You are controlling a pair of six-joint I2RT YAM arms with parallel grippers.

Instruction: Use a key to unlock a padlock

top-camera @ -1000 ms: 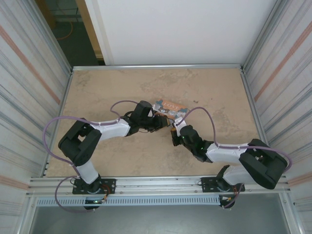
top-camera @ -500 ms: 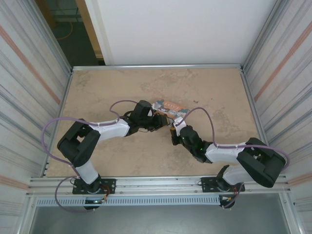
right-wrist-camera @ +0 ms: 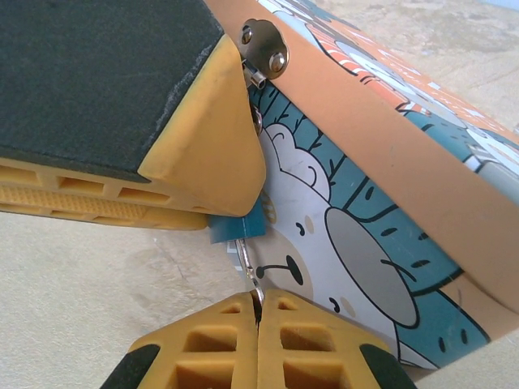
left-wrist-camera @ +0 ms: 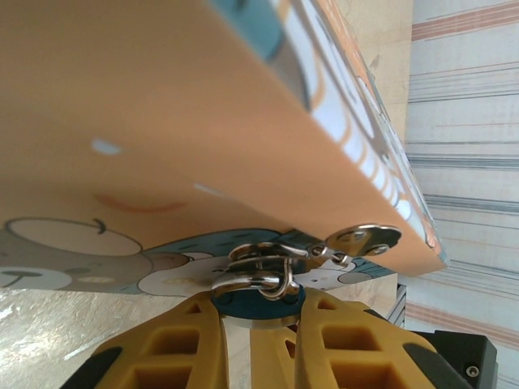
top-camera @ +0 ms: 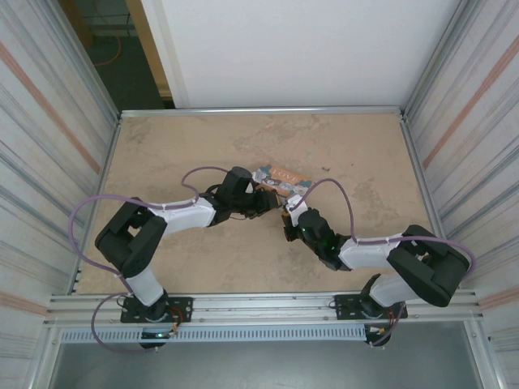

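Note:
The tiny teal padlock [left-wrist-camera: 259, 305] hangs by its silver shackle [left-wrist-camera: 258, 275] from the hasp of the orange "LOVE" tin [left-wrist-camera: 162, 121]. My left gripper [left-wrist-camera: 258, 318] is shut on the padlock's body. In the right wrist view the padlock [right-wrist-camera: 242, 227] peeks out below a left finger [right-wrist-camera: 203, 154], and a thin silver key [right-wrist-camera: 250, 271] runs from its underside into my right gripper [right-wrist-camera: 259, 306], which is shut on the key. From above, my left gripper [top-camera: 263, 201] and right gripper [top-camera: 288, 219] meet at the tin's [top-camera: 284, 177] near edge.
The tin [right-wrist-camera: 381, 211] lies on the sandy tabletop [top-camera: 178, 146] a little behind its centre. Striped walls [top-camera: 49, 146] close in both sides, and a metal rail [top-camera: 259, 306] runs along the near edge by the arm bases.
The right arm's forearm and elbow have shifted slightly left and away from the near edge. Both grippers stay closed at the tin's near edge. The tin has barely moved.

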